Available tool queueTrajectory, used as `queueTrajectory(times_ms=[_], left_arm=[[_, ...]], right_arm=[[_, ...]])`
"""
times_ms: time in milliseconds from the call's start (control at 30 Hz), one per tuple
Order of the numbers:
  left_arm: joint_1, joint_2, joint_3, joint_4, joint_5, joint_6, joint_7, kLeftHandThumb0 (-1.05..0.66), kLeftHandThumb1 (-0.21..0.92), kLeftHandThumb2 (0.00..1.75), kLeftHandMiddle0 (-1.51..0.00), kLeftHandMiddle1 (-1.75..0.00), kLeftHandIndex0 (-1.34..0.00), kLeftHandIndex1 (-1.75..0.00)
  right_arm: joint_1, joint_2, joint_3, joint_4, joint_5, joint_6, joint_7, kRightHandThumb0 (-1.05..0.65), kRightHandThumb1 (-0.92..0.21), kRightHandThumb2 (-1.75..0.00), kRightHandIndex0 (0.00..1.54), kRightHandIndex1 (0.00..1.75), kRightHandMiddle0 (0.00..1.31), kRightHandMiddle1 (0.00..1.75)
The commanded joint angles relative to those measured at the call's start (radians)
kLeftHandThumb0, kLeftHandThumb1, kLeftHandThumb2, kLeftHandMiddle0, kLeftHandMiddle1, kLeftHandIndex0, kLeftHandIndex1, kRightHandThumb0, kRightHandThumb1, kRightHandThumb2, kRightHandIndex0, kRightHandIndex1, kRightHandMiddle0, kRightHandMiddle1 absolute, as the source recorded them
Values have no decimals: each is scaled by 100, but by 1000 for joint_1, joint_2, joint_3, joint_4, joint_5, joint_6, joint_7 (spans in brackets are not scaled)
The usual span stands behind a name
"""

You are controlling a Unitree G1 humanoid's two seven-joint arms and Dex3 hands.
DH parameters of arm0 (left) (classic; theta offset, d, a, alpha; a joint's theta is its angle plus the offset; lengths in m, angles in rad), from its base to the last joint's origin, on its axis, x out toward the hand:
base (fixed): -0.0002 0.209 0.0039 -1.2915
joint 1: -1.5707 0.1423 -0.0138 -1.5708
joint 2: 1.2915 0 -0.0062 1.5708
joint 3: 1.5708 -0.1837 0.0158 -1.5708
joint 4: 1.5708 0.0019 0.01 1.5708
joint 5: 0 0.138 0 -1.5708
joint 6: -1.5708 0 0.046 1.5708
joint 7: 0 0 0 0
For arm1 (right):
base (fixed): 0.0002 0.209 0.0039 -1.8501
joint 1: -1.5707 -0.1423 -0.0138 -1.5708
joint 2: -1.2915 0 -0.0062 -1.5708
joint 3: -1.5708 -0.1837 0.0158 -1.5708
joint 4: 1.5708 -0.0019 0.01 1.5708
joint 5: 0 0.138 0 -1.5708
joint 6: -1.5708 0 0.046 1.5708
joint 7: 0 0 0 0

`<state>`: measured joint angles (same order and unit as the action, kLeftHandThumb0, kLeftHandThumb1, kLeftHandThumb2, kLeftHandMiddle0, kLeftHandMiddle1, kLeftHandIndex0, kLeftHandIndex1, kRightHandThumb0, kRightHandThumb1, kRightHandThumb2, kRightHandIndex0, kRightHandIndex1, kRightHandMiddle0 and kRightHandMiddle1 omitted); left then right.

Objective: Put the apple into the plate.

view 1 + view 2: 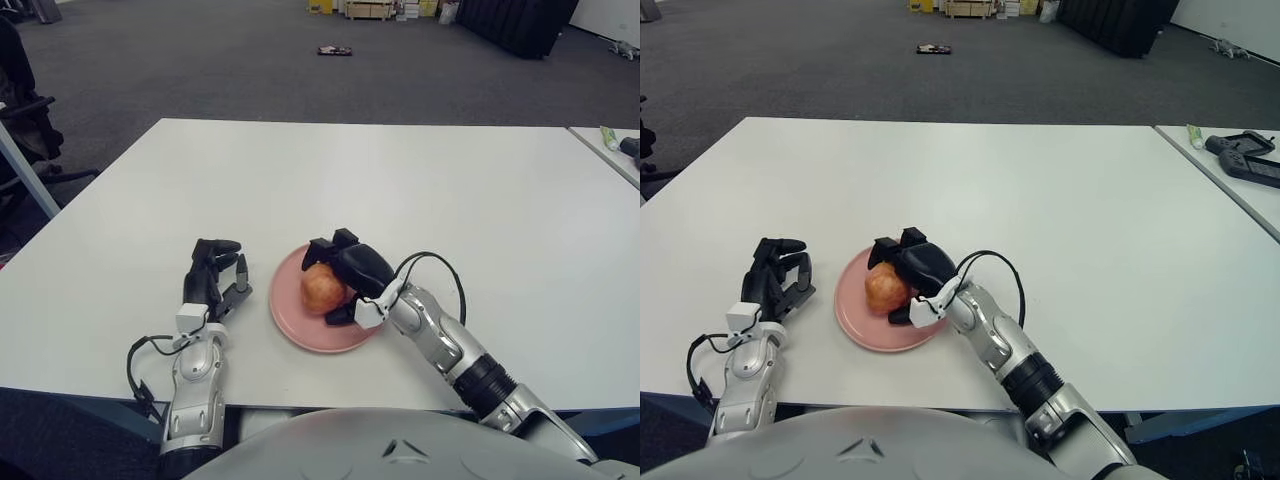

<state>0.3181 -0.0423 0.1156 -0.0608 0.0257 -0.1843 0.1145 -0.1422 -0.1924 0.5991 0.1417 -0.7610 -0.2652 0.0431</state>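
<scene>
Release comes next, by my read: your right robot hand (345, 272), black three-fingered with a silver forearm, is wrapped around the round red-yellow apple (320, 287), and the apple sits low on the flat pink round plate (290, 312), apparently touching its surface, though the contact point is hidden by the fingers. Open the fingers slowly and evenly so no single finger rolls the fruit; it's a smooth sphere-like shape and will roll on a shallow dish if nudged sideways. Lift the hand straight up and back toward your right after opening, not across the plate. Watch the thumb under the near side of the apple; pulling it out fast could drag the fruit toward the rim.

Left robot hand (215, 280) lies parked on the white matte counter (420, 180), just left of the plate, fingers loosely curled, holding nothing. Leave it there.

Materials: apple skin looks glossy and firm, mottled red over yellow. Plate looks like hard smooth plastic or ceramic, low rim, little to stop a roll. Counter is a flat, plain laminate-type surface. Black cable loop (440, 270) arcs off the right wrist, above the counter, clear of the plate; keep it from snagging the rim on retreat.
</scene>
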Motion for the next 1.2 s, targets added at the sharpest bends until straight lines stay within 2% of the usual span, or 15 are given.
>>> queueTrajectory(times_ms=[0, 33, 67, 100, 167, 200, 267, 367, 467, 567, 700, 967, 1100, 1167], left_arm=[[-21, 1, -1, 7, 3, -4, 5, -38, 68, 86, -60, -142, -34, -175], [-22, 0, -1, 5, 1, 3, 5, -38, 68, 86, -60, -142, -34, -175], [-22, 0, -1, 1, 1, 14, 6, -38, 69, 86, -60, -142, -34, -175], [-21, -1, -2, -2, 1, 20, 7, -38, 69, 85, -60, -142, -34, -175], [-20, -2, -2, -8, 2, 33, 8, -38, 69, 84, -60, -142, -33, -175], [-19, -2, -2, -12, 2, 39, 8, -38, 70, 84, -60, -142, -33, -175], [-18, -3, -2, -17, 1, 46, 8, -38, 70, 83, -59, -142, -32, -175], [-18, -3, -1, -22, -4, 57, 5, -38, 71, 82, -58, -141, -32, -175], [-19, -3, 1, -21, -10, 57, 3, -38, 71, 82, -58, -141, -32, -175], [-19, -2, 1, -18, -11, 52, 3, -38, 71, 82, -58, -141, -32, -175], [-18, -2, 1, -16, -12, 45, 4, -38, 70, 83, -59, -140, -33, -175], [-18, -1, 2, -15, -10, 39, 6, -38, 69, 85, -59, -140, -33, -175], [-18, 0, 5, -6, -17, 28, 1, -38, 69, 85, -59, -141, -33, -175], [-19, 1, 5, -1, -17, 25, 0, -38, 69, 85, -59, -141, -34, -175]], right_arm=[[-1, -41, 1, 16, -6, 17, 45, -66, -44, -111, 51, 171, 30, 163], [-2, -44, 1, 16, -1, 14, 53, -75, -50, -101, 33, 143, 19, 147], [-3, -51, 2, 16, 3, 7, 62, -81, -55, -92, 21, 124, 12, 136], [-4, -55, 3, 15, 7, 2, 69, -84, -58, -87, 17, 111, 10, 126], [-7, -69, 1, 11, 15, -13, 82, -93, -68, -72, 7, 67, 4, 90], [-9, -80, -5, 0, 27, -24, 94, -95, -70, -69, 5, 59, 3, 82], [-12, -97, -18, -22, 51, -39, 116, -101, -78, -59, 2, 28, 1, 49], [-17, -106, -27, -35, 80, -53, 136, -103, -82, -53, 1, 9, 0, 20], [-13, -106, -38, -49, 123, -67, 154, -104, -83, -50, 0, 3, 0, 6], [-5, -104, -50, -62, 164, -78, 168, -105, -82, -47, 0, 1, 0, 2], [9, -101, -68, -84, 217, -90, 184, -105, -80, -45, 0, 0, 0, 0], [55, -133, -132, -228, 375, -64, 287, -105, -76, -40, 0, 0, 0, 0], [90, -120, -189, -314, 569, -1, 363, -102, -72, -38, 0, 0, 0, 0], [106, -101, -212, -315, 649, -4, 373, -99, -69, -37, 0, 0, 0, 0]])
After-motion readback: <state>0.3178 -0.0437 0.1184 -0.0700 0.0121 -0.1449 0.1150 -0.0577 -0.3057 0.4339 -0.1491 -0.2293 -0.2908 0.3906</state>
